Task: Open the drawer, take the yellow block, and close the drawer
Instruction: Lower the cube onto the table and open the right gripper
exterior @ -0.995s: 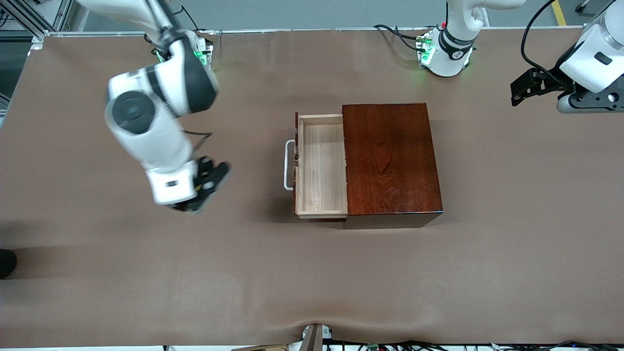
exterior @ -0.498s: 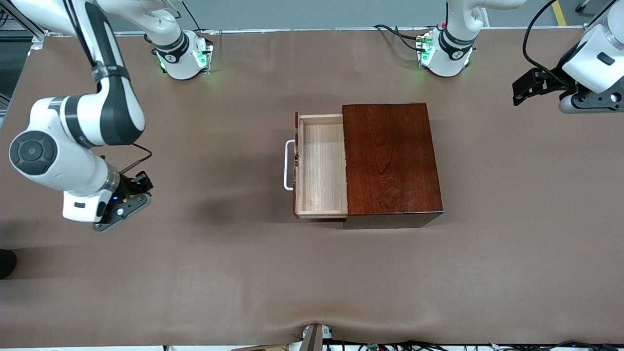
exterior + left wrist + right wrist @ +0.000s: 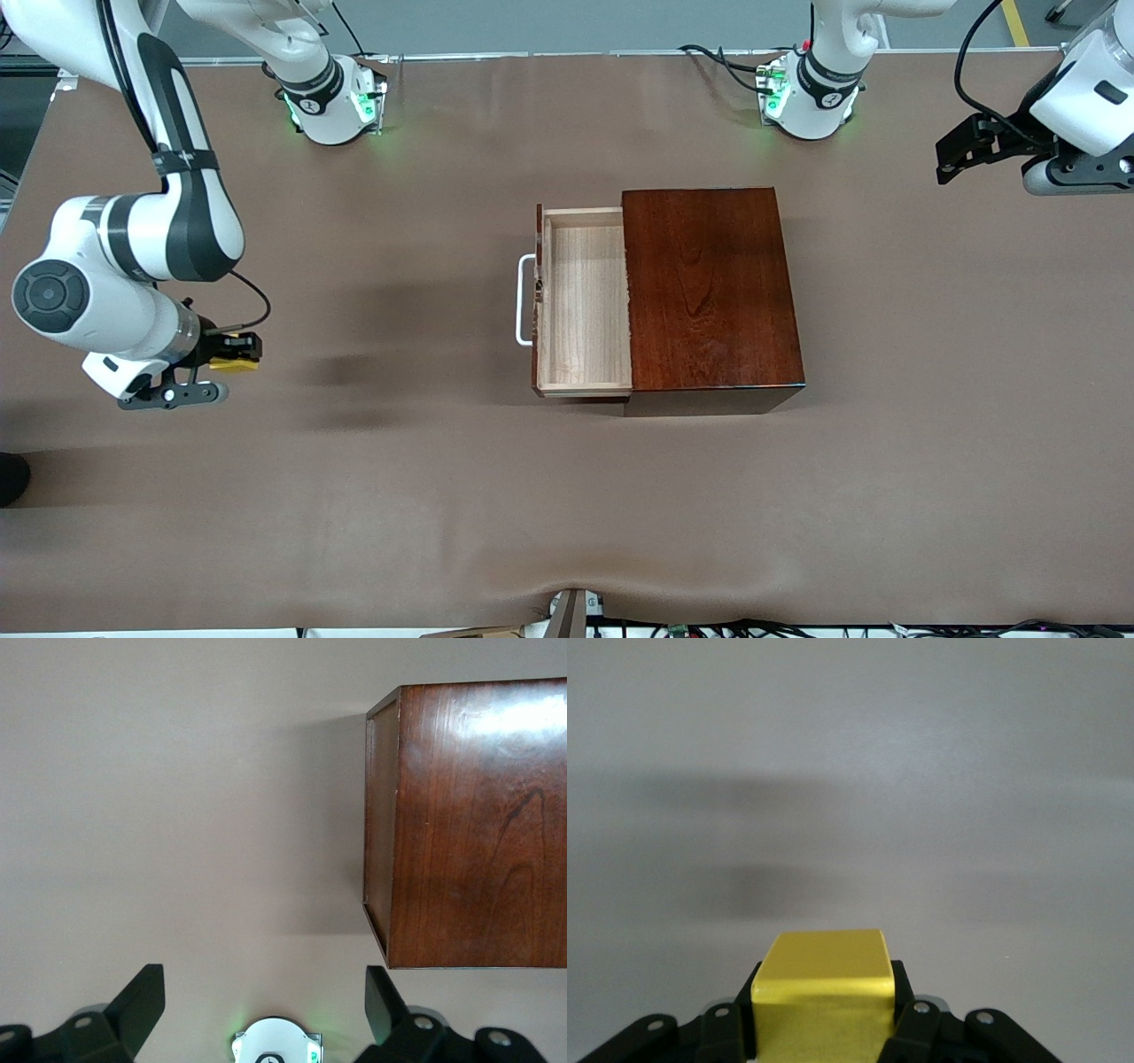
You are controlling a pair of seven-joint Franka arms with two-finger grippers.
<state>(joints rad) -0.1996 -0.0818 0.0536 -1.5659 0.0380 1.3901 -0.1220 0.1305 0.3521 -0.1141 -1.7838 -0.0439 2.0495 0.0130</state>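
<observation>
The pale-wood drawer [image 3: 584, 301] stands pulled out of the dark reddish-brown box [image 3: 711, 288], its white bar handle [image 3: 524, 299] facing the right arm's end of the table. The tray looks empty. My right gripper [image 3: 237, 357] is shut on the yellow block [image 3: 234, 363] over bare table at the right arm's end; the block fills the space between the fingers in the right wrist view [image 3: 824, 992]. My left gripper [image 3: 961, 152] is open and empty, held over the left arm's end of the table. The left wrist view shows one end of the box [image 3: 469, 824].
The brown table mat [image 3: 443, 487] spreads all round the box. The two arm bases [image 3: 332, 97] [image 3: 811, 93] stand along the edge farthest from the front camera. A small mount sticks up at the table's nearest edge [image 3: 571, 611].
My right arm has swung from near the drawer to the right arm's end of the table, and its gripper has turned so the yellow block now shows. The left gripper has drifted slightly.
</observation>
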